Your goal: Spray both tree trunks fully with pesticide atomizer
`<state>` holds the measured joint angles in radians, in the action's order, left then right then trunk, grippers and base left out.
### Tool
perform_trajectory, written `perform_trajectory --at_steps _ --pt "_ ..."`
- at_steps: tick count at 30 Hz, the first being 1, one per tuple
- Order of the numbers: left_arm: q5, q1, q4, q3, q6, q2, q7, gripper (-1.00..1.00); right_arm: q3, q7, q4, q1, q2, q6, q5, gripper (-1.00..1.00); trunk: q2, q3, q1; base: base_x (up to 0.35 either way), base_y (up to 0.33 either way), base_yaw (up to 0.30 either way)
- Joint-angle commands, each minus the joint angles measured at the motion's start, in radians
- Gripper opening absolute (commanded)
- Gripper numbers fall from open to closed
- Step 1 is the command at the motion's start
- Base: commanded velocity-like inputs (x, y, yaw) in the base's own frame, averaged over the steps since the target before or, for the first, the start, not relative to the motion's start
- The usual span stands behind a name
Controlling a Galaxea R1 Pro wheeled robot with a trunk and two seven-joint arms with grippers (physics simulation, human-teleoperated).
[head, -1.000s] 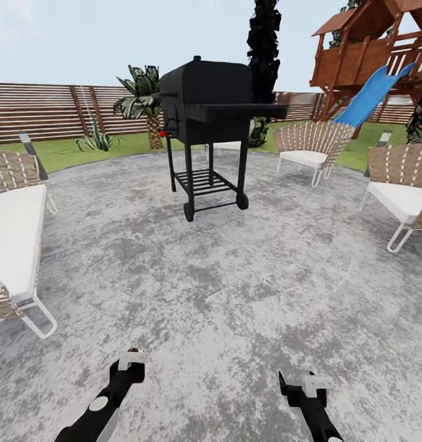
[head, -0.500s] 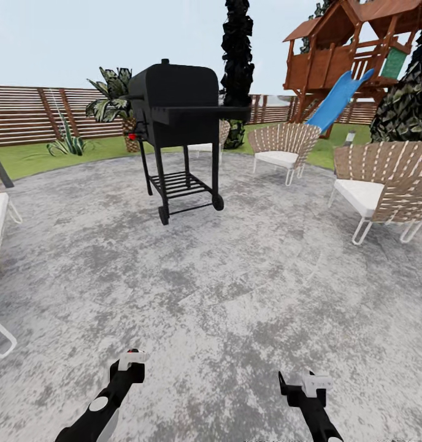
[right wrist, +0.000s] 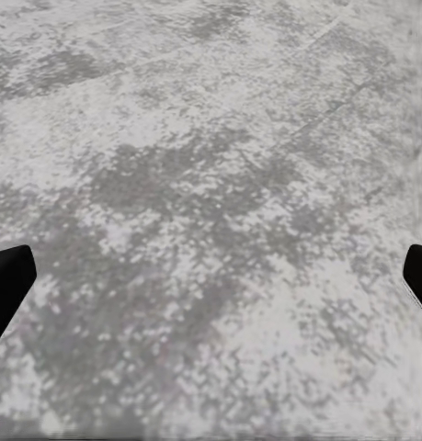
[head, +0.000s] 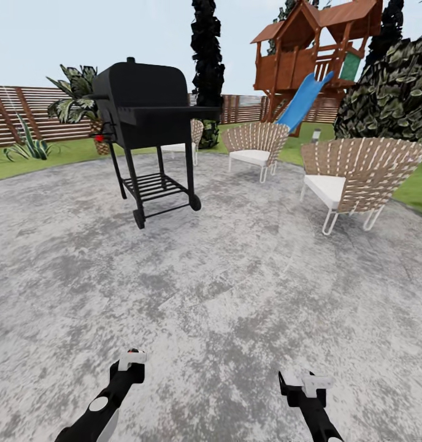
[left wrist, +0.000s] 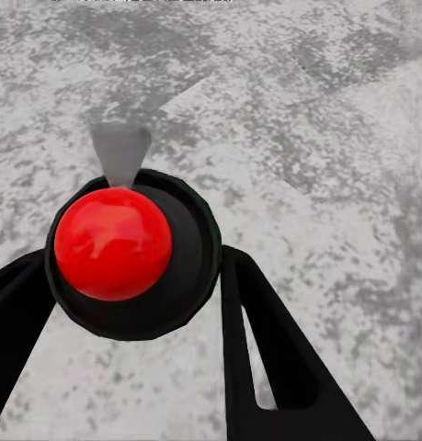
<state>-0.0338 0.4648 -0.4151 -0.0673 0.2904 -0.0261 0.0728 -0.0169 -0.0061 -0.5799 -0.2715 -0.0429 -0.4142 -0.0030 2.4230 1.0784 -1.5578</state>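
Note:
In the left wrist view, the pesticide atomizer (left wrist: 128,243) is a small black bottle with a round red top, sitting between two black fingers (left wrist: 266,340). My left gripper (left wrist: 132,308) is shut on it. In the head view the same gripper (head: 130,361) hangs low over the grey speckled floor (head: 223,288), with a red speck at its tip. My right gripper (head: 300,382) is open beside it, its fingertips (right wrist: 8,285) far apart over bare paving. A mass of dark green jagged leaves (head: 392,92) rises at the far right. The trunks of the palm and the tall dark tree are in view.
A black wheeled grill (head: 146,129) stands ahead to the left. Wicker chairs (head: 355,175) (head: 255,144) sit ahead on the right. Behind them are a wooden playhouse with a blue slide (head: 303,101), a black-leaved tree (head: 208,61), a palm (head: 76,101), lawn and slat fence (head: 21,113).
The whole head view has slid left, so the camera has turned right. The left chair has left the picture and the right foliage has come in. Both arms keep their pose.

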Motion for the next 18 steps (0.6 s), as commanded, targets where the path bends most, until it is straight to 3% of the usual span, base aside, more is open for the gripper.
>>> perform_trajectory --at_steps 1,18 --pt "0.0 0.0 0.0 0.0 0.0 0.0 0.0 -1.0 0.0 0.0 0.0 0.0 0.0 0.0 0.0 1.0 0.0 0.0 0.0 0.0 0.0 -0.267" --pt "0.0 0.0 -0.002 0.0 0.001 0.001 0.008 -1.0 0.0 0.0 0.0 0.0 0.0 0.0 0.0 1.0 0.0 0.0 0.0 0.0 0.0 -0.267"
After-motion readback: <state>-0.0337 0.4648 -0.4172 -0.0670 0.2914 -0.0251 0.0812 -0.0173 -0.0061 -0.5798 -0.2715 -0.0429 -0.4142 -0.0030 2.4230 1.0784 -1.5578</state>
